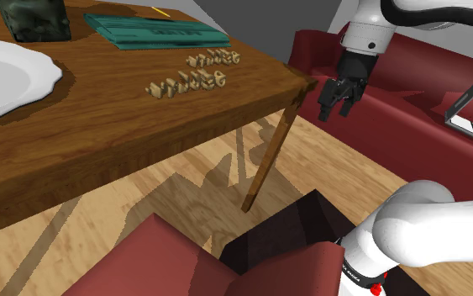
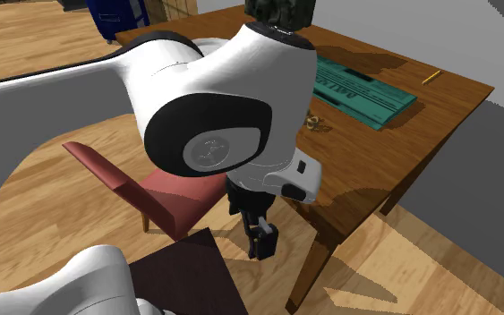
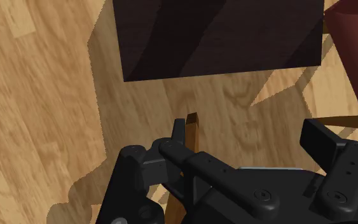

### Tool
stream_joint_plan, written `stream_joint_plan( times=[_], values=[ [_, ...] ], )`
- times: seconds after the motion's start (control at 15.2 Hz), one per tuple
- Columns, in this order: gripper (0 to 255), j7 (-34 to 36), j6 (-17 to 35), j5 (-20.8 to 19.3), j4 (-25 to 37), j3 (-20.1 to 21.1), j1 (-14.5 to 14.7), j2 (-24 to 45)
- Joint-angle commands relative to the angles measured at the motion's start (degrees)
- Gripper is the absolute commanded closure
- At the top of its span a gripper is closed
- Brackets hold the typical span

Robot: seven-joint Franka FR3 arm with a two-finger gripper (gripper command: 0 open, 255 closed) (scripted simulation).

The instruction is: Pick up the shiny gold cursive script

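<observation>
Two pale gold cursive script pieces lie on the wooden table [image 1: 100, 126]: one [image 1: 212, 59] farther back and a longer one [image 1: 186, 83] nearer the front. I cannot tell which of them is shinier. A gold bit of script [image 2: 317, 123] peeks out beside the arm in the second exterior view. My black gripper [image 1: 336, 101] hangs off the table, past its corner and at about the tabletop's height, fingers apart and empty. It also appears beside the table leg [image 2: 260, 240]. In the wrist view the table leg [image 3: 193, 127] stands between the fingers, untouched.
On the table are a white plate [image 1: 7, 76], a teal book [image 1: 155, 32], a dark green block [image 1: 33, 18] and a yellow pencil [image 1: 160, 12]. A red sofa [image 1: 411, 109] with an open grey device [image 1: 465, 113] lies behind the gripper. A red chair [image 2: 165, 192] and the dark stand [image 1: 285, 240] are below.
</observation>
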Motion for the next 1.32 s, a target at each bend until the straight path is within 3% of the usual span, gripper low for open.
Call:
stream_joint_plan(
  times=[0.0, 0.66, 1.25],
  values=[
    [0, 0.0, 0.0, 0.0, 0.0, 0.0, 0.0, 0.0],
    [0, 31.2, 0.5, 11.2, 12.4, 13.9, -3.1, 10.7],
    [0, 59.5, 1.7, 12.6, 30.8, 24.0, -6.8, 27.0]
  ],
)
